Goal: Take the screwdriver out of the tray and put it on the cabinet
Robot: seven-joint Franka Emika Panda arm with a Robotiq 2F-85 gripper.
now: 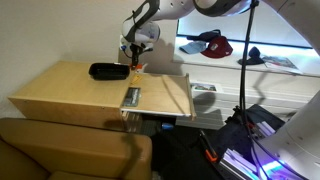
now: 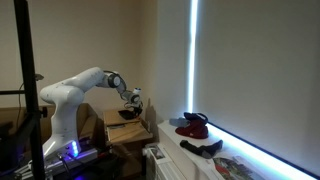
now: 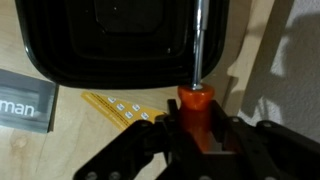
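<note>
In the wrist view my gripper is shut on the orange-red handle of the screwdriver. Its thin metal shaft runs up past the right edge of the black tray. The tray sits on the light wooden cabinet. In an exterior view the gripper hangs just right of the tray, above the cabinet top, with a bit of the orange screwdriver showing below it. From the far side, the gripper is seen over the cabinet.
A flat grey booklet lies on the cabinet near its front edge, also seen at the wrist view's left, booklet. A yellow strip lies beside the tray. A brown couch stands in front. A shelf with a red cap is to the right.
</note>
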